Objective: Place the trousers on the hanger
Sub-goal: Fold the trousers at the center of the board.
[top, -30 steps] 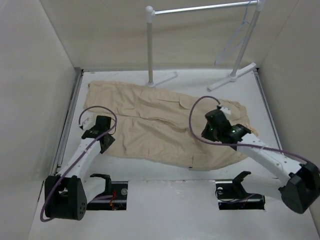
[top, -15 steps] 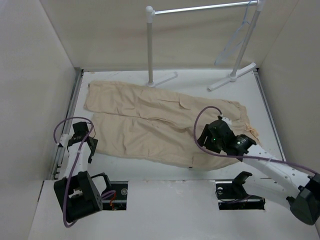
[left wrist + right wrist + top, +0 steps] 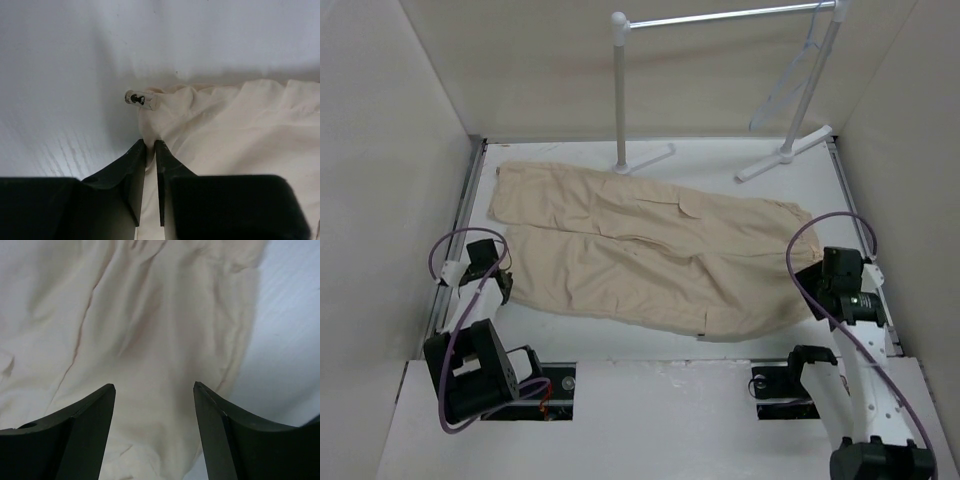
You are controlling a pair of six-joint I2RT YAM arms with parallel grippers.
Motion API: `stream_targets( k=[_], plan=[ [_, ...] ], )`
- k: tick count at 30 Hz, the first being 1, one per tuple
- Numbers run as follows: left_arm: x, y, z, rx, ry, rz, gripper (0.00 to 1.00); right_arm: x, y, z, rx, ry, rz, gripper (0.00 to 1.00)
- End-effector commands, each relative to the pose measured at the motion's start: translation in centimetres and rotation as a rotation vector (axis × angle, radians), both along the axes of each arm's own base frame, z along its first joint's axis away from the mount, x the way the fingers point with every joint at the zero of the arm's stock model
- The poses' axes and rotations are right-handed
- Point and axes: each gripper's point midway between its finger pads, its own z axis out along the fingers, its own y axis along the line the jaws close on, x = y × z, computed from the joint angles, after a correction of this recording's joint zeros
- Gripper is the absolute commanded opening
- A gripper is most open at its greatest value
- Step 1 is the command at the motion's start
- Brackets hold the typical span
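- Left wrist view puts your left gripper (image 3: 150, 144) at a hem corner of the long, wrinkled beige cloth trousers (image 3: 240, 135). Its black fingers are pressed almost together. The cloth bunches to a peak right at their tips, so it looks to be pinching that corner.
- A small clear cord toggle (image 3: 141, 98) lies on the white table (image 3: 75, 60) just beyond those tips, which marks this as a leg end.
- From the top external view, the same left gripper (image 3: 492, 275) sits at the garment's left edge, probably because a hem is an easy place to lift from.
- The trousers (image 3: 640, 250) lie flat across the middle of the table (image 3: 650, 345), legs to your left and waist to your right.
- Behind them stands the white rack of thick posts and top rail (image 3: 619, 90), its feet just clear of the cloth.
- The thin, pale bluish-white wire hanger (image 3: 782, 80) hangs from the rail's right end, well apart from the trousers and untouched. I judge the task to be barely begun.
- Your right gripper (image 3: 830, 283) is at the waist end. Its wrist view shows the right gripper (image 3: 154, 386) spread wide above the trousers (image 3: 125, 315), gripping nothing. It looks free to take either the waistband or the hanger.
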Motion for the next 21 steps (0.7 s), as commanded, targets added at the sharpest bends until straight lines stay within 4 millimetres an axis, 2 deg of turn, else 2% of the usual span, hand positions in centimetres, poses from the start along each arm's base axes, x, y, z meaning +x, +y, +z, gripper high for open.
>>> stream_targets(
  k=[1,4,7,8,11,14,18,19,21],
  plan=[
    [1.6,-0.1,0.8,0.015,-0.043,-0.01,0.09,-1.5,-3.3,0.2,-0.085,0.081,-0.139,0.69],
    [1.9,-0.2,1.7,0.021,-0.068,-0.013,0.06,-2.2,-4.4,-0.2,-0.106,0.126,-0.202,0.68],
    [2.2,-0.6,3.2,0.038,-0.109,-0.016,0.04,-2.8,-5.7,-1.6,-0.104,0.21,-0.282,0.67],
    [2.4,-0.9,3.7,0.044,-0.119,-0.021,0.04,-2.9,-6.1,-2.2,-0.103,0.231,-0.31,0.63],
    [2.9,-1.1,4.5,0.071,-0.141,-0.031,0.03,-2.2,-7.0,-3.5,-0.074,0.267,-0.373,0.59],
    [3.1,-1.1,4.5,0.065,-0.149,-0.033,0.02,-1.7,-7.3,-4.9,-0.061,0.309,-0.396,0.59],
    [3.1,-1.1,3.8,0.058,-0.138,-0.031,0.0,0.4,-6.4,-7.3,0.012,0.322,-0.37,0.59],
    [3.0,-1.2,3.4,0.05,-0.131,-0.027,0.0,1.0,-6.3,-7.9,0.021,0.315,-0.363,0.54],
    [2.9,-1.2,3.3,0.029,-0.132,-0.021,0.0,1.3,-6.4,-8.2,0.024,0.323,-0.359,0.25]
  ],
)
